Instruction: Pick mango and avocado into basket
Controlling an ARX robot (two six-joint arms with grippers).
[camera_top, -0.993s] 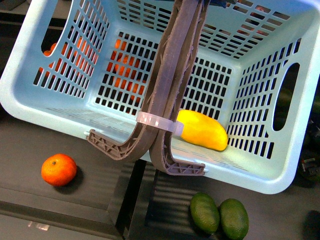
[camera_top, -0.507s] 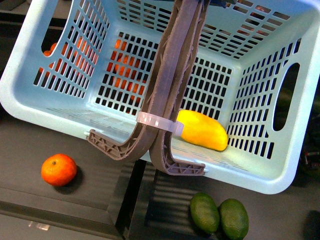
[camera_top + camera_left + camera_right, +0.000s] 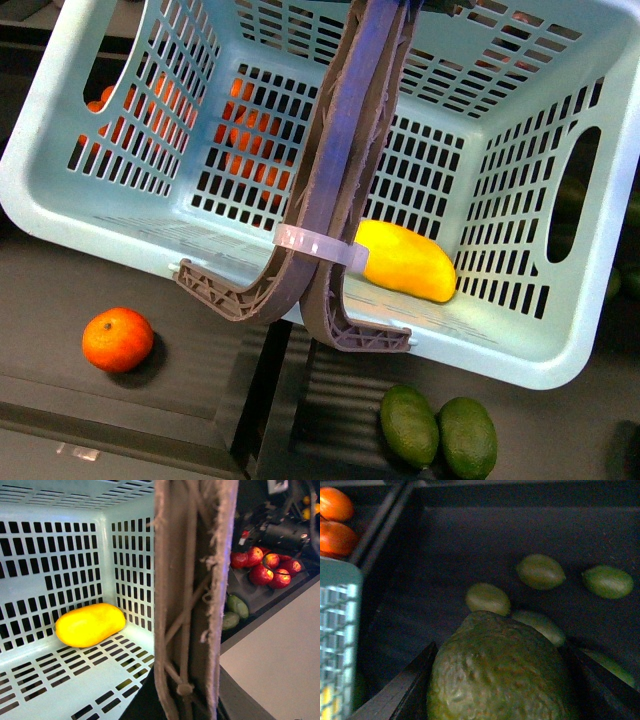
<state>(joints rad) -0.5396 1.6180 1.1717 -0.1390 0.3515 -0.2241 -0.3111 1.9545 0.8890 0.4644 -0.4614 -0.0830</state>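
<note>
The left gripper seems to be clamping the handles, hanging the basket tilted, so the mango is resting in its lower corner. The right gripper is clasping the avocado over the dark tray, probably for dropping in.

Yellow mango, turquoise basket (slotted); green avocado

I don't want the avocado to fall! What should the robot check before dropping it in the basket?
1. Avocado held by right gripper: ok, clamped.
2. Mango already in basket: ok.
3. Free room beside mango: ok.
4. Avocado above basket: not ok, only a basket corner shows in the right wrist view.
5. Handles clear of the opening: not ok, they cross its middle.
6. Left gripper's hold on handles: ok, basket hanging steady.
</note>
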